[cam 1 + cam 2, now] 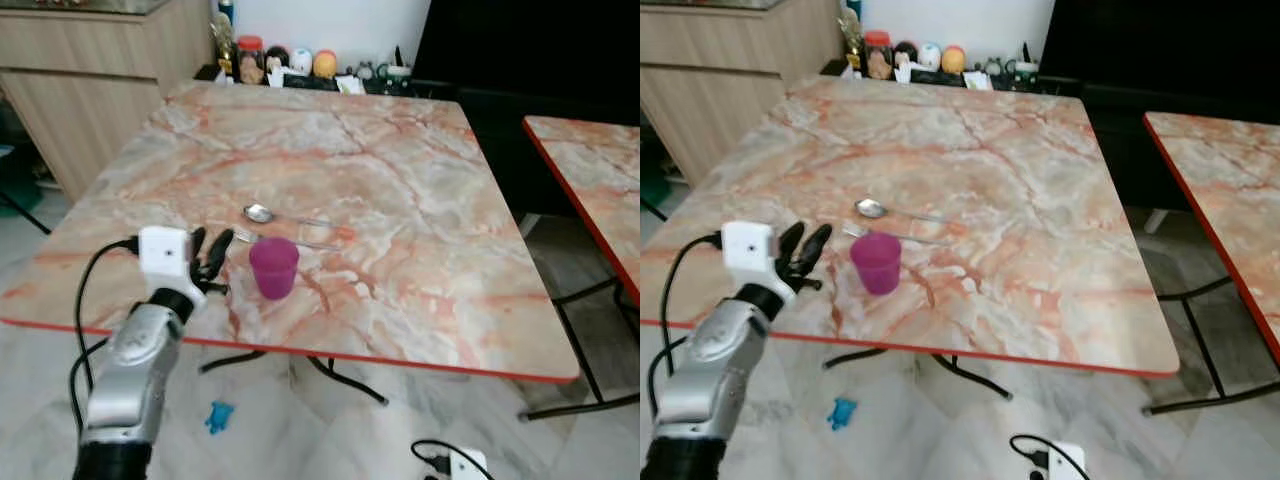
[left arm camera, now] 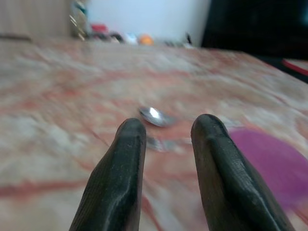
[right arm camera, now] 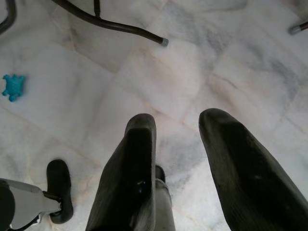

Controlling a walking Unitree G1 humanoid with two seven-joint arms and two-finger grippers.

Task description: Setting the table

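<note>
Left gripper (image 1: 212, 252), fingers parted and empty, hovers just left of the purple cup (image 1: 273, 267) near the table (image 1: 420, 200) edge, likely needing to close in and grasp it.

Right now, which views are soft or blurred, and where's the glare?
Left eye view: fairly sharp on the purple cup and spoon; broad pale sheen on the marble table. Left wrist view: heavily blurred beyond the left gripper; cup a purple smear, spoon bowl a bright glint. Right wrist view: right gripper close and soft, floor evenly lit, blue toy clear.
</note>
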